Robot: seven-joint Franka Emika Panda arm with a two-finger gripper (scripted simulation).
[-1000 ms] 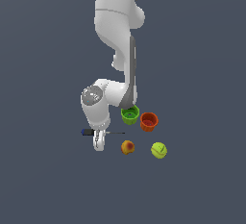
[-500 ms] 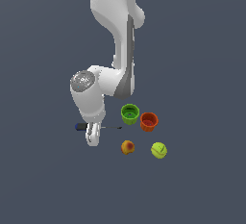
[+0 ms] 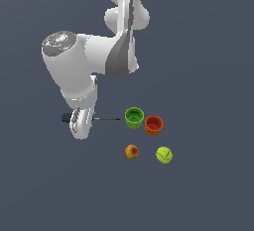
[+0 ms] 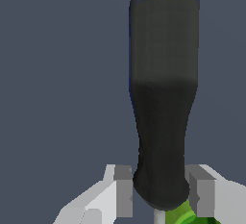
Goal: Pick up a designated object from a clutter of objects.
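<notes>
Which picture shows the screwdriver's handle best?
The wrist view. There the screwdriver fills the picture, its dark handle with a blue end sitting between the fingers of the claw. In the exterior view the arm hides most of the handle; only its blue end and the thin grey shaft show.

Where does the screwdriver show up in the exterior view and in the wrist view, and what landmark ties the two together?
Exterior view: the screwdriver lies toward the exterior view's left; its blue handle end peeks out beyond the end effector, and its thin shaft points at the green cup.
Wrist view: the screwdriver fills the picture, its dark handle between the end effector fingers.
Shared landmark: the green cup, seen by the shaft end in both.
</notes>
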